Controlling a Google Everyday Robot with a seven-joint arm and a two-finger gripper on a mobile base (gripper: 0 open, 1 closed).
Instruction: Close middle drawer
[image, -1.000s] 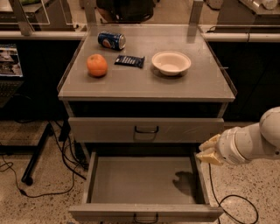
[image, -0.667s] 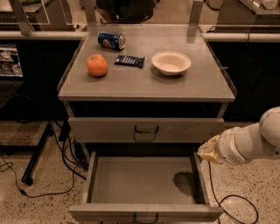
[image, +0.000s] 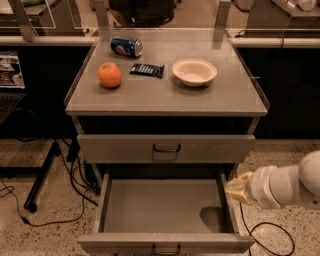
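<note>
Change: since a second before, the arm (image: 287, 186) and gripper (image: 239, 187) had dropped a little lower at the right; the middle drawer (image: 160, 207) had not shifted.
Cabinet (image: 215, 100): grey metal with a flat, low-rimmed top, standing on a speckled floor (image: 280, 150).
Middle drawer: pulled well out toward the camera, below the upper drawer. Its shallow grey tray was bare, with a shadow near the front right corner. The front sat at the bottom edge of view, with a small dark loop handle (image: 166, 248).
Upper drawer (image: 120, 148): pushed in, loop handle at centre.
Arm: white, coming in from the right edge, level with the tray.
Gripper: yellowish tip at the outer side of the middle drawer's right wall, about midway along it. Touching or just beside could not be told, nor whether it held anything; it was shut.
Bowl (image: 194, 71): white, upright, right of centre on top.
Can (image: 126, 46): blue, on its side, back left.
Orange (image: 109, 75): left, in front of the can.
Packet (image: 147, 70): dark, flat, between orange and bowl.
</note>
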